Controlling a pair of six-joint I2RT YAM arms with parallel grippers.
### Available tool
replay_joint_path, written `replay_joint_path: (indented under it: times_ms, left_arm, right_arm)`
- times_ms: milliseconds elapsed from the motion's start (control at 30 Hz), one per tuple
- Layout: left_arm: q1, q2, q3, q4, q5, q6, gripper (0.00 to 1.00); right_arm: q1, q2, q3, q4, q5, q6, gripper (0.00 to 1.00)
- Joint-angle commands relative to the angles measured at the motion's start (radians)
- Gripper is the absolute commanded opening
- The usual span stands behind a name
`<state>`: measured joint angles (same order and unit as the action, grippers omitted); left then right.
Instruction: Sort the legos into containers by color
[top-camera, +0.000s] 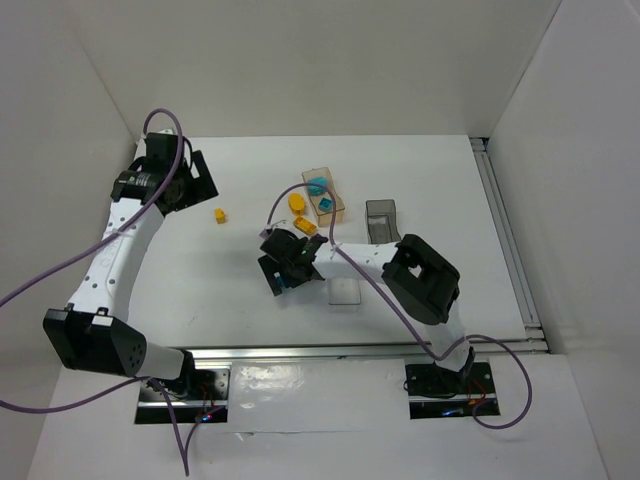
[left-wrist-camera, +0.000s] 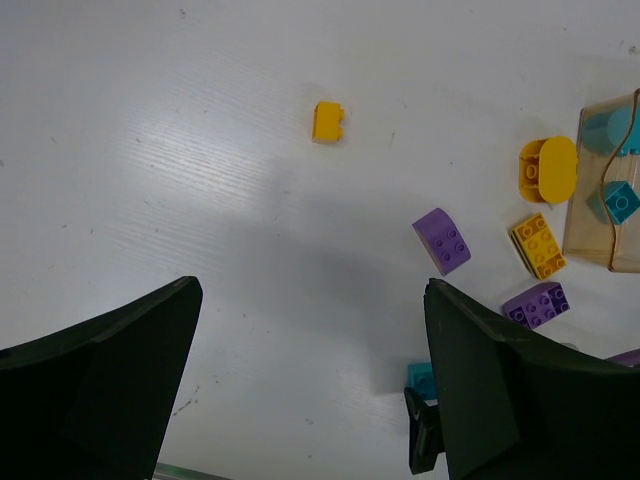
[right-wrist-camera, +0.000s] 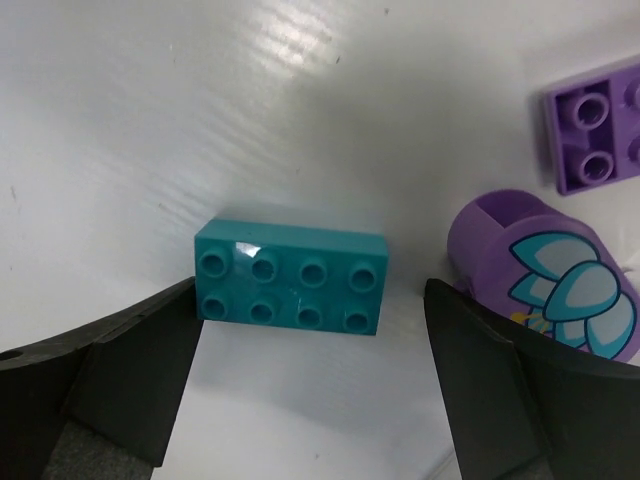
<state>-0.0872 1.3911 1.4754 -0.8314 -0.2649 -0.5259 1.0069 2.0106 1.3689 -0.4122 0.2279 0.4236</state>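
Observation:
The right wrist view has a teal eight-stud lego (right-wrist-camera: 290, 275) lying flat on the white table, just between the tips of my open right gripper (right-wrist-camera: 310, 290). The left finger is at the brick's end and the right finger stands apart from it. Beside it are a rounded purple lego with a flower print (right-wrist-camera: 545, 275) and a purple brick (right-wrist-camera: 600, 140). My left gripper (left-wrist-camera: 312, 290) is open and holds nothing, out at the far left (top-camera: 192, 178). A small yellow lego (left-wrist-camera: 327, 121) lies ahead of it. The tan container (top-camera: 323, 195) holds teal legos.
A dark grey container (top-camera: 382, 220) stands right of the tan one, and a clear container (top-camera: 345, 290) sits nearer the arms. A rounded yellow lego (left-wrist-camera: 548, 168), a yellow brick (left-wrist-camera: 538, 245) and two purple legos (left-wrist-camera: 442, 240) lie left of the tan box. White walls enclose the table.

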Motion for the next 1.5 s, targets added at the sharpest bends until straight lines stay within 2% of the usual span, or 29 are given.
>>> replay_joint_path:
  times_ms: [0, 133, 167, 300, 333, 467, 533, 700, 900, 1067, 1233, 1300, 1367, 1467]
  left_arm:
    - [0.004, 0.006, 0.033, -0.003, -0.014, 0.009, 1.00]
    - [0.004, 0.016, 0.033, -0.003, -0.005, 0.009, 1.00]
    - [0.004, 0.016, 0.033, -0.003, -0.005, 0.009, 1.00]
    - [0.004, 0.016, 0.033, -0.003, -0.005, 0.009, 1.00]
    - [0.004, 0.016, 0.033, -0.003, -0.005, 0.009, 1.00]
    - [0.004, 0.016, 0.033, -0.003, -0.016, 0.009, 1.00]
    - [0.004, 0.040, 0.033, -0.003, -0.028, 0.009, 1.00]
    - [0.014, 0.049, 0.042, -0.025, -0.028, -0.002, 1.00]
    - [0.014, 0.031, 0.042, -0.025, -0.037, 0.007, 1.00]
    - [0.014, 0.022, 0.042, -0.025, -0.037, 0.007, 1.00]
    - [0.014, 0.022, 0.042, -0.034, -0.037, 0.007, 1.00]
    - [0.014, 0.022, 0.051, -0.034, -0.037, 0.007, 1.00]
    - [0.014, 0.022, 0.051, -0.034, -0.028, 0.007, 1.00]
    - [0.014, 0.022, 0.051, -0.034, -0.028, -0.002, 1.00]
  right_arm:
    - [-0.007, 0.046, 0.038, 0.027, -0.001, -0.017, 0.95]
    - [-0.007, 0.047, 0.047, 0.052, -0.010, -0.026, 0.84]
    - [-0.007, 0.047, 0.047, 0.052, -0.010, -0.026, 0.76]
    - [-0.007, 0.005, 0.097, 0.015, -0.010, -0.026, 0.62]
    - [-0.007, -0.031, 0.107, 0.015, 0.007, -0.038, 0.62]
    - [-0.040, -0.093, 0.131, 0.064, 0.051, -0.095, 0.62]
    - [-0.105, -0.093, 0.169, 0.064, 0.076, -0.095, 0.62]
    - [-0.267, 0.017, 0.369, 0.012, 0.081, -0.083, 0.66]
    - [-0.399, 0.167, 0.594, -0.056, 0.071, -0.074, 0.67]
    - [-0.441, 0.231, 0.665, -0.056, 0.094, -0.083, 0.67]
    - [-0.453, 0.241, 0.654, -0.046, 0.074, -0.094, 0.68]
    - [-0.453, 0.241, 0.654, -0.046, 0.061, -0.094, 0.72]
    - [-0.453, 0.252, 0.664, -0.056, 0.048, -0.094, 0.84]
    - [-0.441, 0.240, 0.673, -0.092, 0.063, -0.094, 0.93]
